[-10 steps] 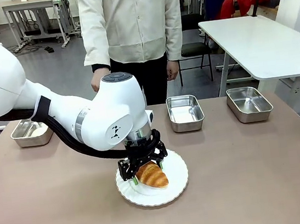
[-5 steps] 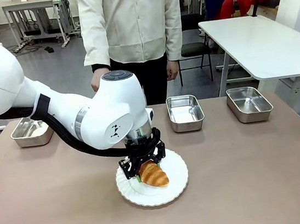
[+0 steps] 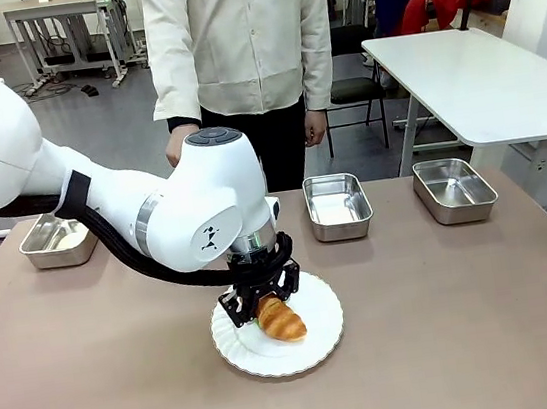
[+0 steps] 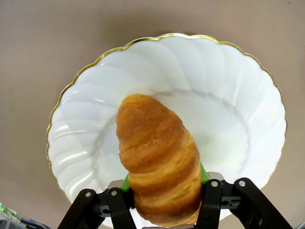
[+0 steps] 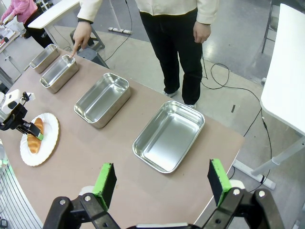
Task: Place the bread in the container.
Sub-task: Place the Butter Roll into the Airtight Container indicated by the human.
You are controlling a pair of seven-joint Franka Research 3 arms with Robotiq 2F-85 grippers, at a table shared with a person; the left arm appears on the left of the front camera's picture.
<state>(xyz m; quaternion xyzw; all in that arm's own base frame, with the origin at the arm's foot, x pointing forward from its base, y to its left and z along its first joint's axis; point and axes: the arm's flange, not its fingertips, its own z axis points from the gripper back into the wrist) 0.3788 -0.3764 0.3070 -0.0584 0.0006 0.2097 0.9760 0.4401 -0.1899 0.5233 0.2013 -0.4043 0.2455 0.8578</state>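
Golden-brown ridged croissant (image 4: 159,162) sits centre-frame on the scalloped white plate (image 4: 238,105), clenched at its lower end by the left gripper (image 4: 162,191), presumably for lifting toward a steel tray (image 3: 337,204); right gripper (image 5: 162,179) gapes.

Even, bright overhead room light; my views are well exposed. Soft short shadow under my left arm (image 3: 102,207) on the table (image 3: 470,320). The plate (image 4: 238,119) shows mild glare along its scallops. The steel trays (image 5: 169,136) carry bright reflections. My right wrist view bows toward its edges. Focus is sharp; no motion blur.
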